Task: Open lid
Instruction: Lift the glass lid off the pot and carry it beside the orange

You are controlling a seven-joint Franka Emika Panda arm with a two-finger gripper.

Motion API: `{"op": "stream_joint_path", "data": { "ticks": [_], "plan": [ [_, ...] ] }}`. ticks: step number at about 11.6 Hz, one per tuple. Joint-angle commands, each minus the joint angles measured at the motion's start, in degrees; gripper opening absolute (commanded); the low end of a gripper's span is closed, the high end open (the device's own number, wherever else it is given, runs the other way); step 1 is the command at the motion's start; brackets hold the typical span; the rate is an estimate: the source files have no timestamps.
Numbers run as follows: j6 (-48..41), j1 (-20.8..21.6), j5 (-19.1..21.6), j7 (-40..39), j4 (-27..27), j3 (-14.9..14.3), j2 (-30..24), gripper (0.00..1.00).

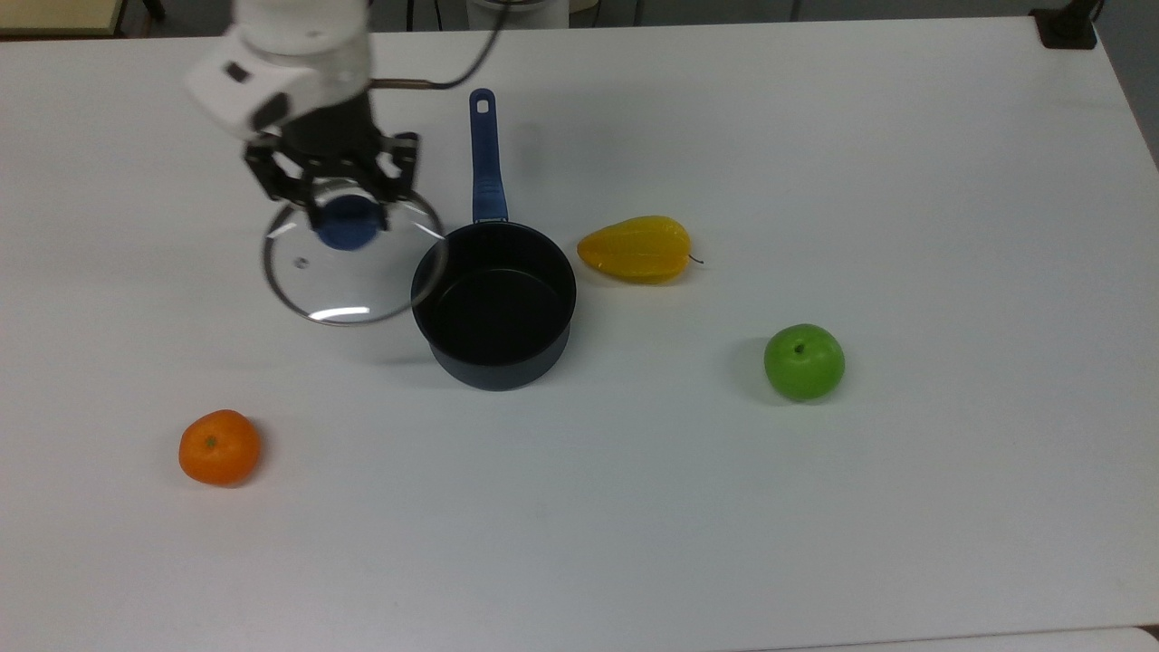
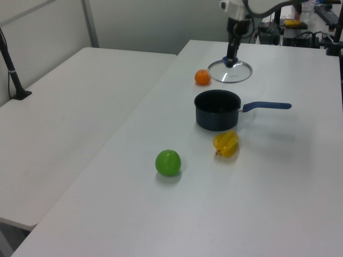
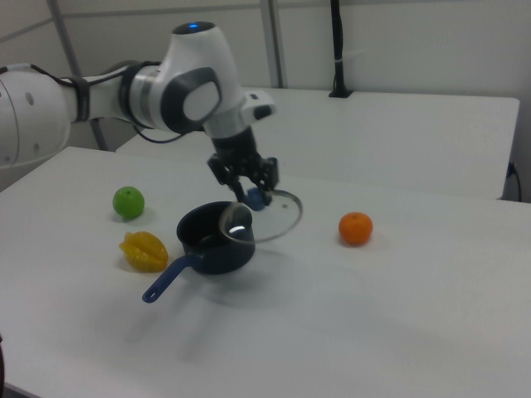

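The lid (image 1: 355, 279), clear glass with a metal rim and a blue knob (image 1: 347, 232), hangs in the air off the saucepan, at the top view's left of it. My gripper (image 1: 347, 220) is shut on the knob from above. The dark saucepan (image 1: 493, 303) stands uncovered with nothing inside, its blue handle (image 1: 484, 158) pointing to the far side in the top view. In the right view the lid (image 3: 274, 220) hangs slightly tilted under the gripper (image 3: 254, 196), beside the saucepan (image 3: 214, 242). In the left view the lid (image 2: 231, 73) hangs under the gripper (image 2: 230, 60), beyond the saucepan (image 2: 216, 110).
On the white table (image 1: 815, 136) lie an orange (image 1: 219, 446) at the top view's front left, a yellow fruit (image 1: 636, 249) just right of the saucepan, and a green apple (image 1: 804, 361) further right.
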Motion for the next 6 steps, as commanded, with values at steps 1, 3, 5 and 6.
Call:
{"op": "stream_joint_path", "data": {
  "ticks": [1,3,5,6],
  "plan": [
    [-0.2,-9.3,1.9,-2.6,-3.1,0.5,-2.2,0.24],
    [1.2,-13.8,2.0,-6.1,-3.5,0.4,-0.9,0.24],
    [6.2,-16.4,2.3,-7.6,-5.7,0.2,0.2,0.24],
    [8.9,-17.2,2.5,-7.6,-7.3,0.2,1.0,0.24]
  ]
}}
